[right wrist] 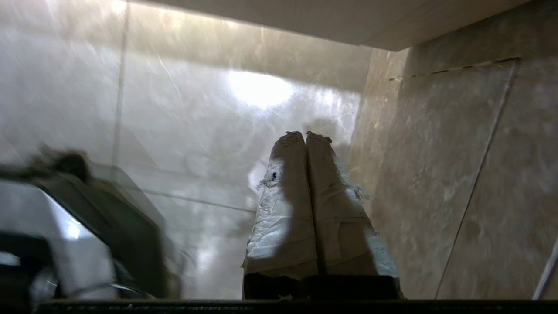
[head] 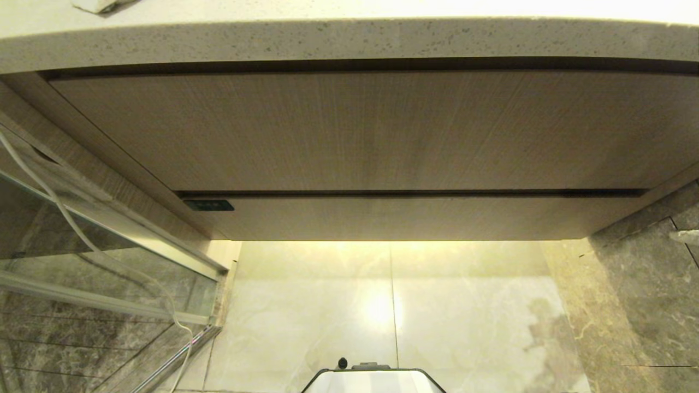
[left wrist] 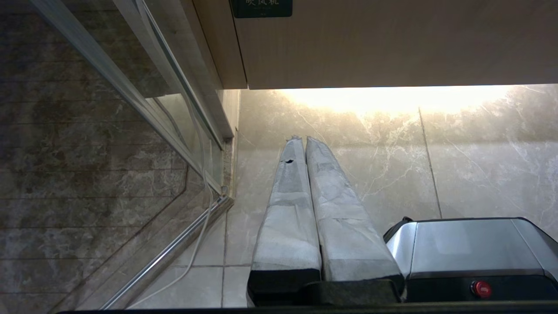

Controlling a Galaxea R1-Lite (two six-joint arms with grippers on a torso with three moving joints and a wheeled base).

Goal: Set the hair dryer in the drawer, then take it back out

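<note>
Although the drawer is seen shut across the lower middle of the head view, as a low flat handleless wood-grain front under a taller wood-grain panel, nothing of its inside can be seen; a speckled stone bench runs along the top of the frame, and at its upper left edge a small white object is cut off by the frame, which may be the hair dryer, though that cannot be told; no hair dryer is plainly shown in any view. The left gripper is seen in its wrist view with cloth-wrapped jaws pressed together and empty, hanging over pale marbled floor tile beside the robot's silver base; the right gripper is likewise clenched on nothing, over glossy tile near a darker stone wall. A glass partition with a metal rail and a thin white cable stands at the left of the head view. The drawer front is judged stiff and smooth, with no handle, so a hold is best taken in the dark gap along its top edge; a small plastic dryer would likely be light, rigid and somewhat slippery, best taken at the handle or barrel, with the cord kept clear.
</note>
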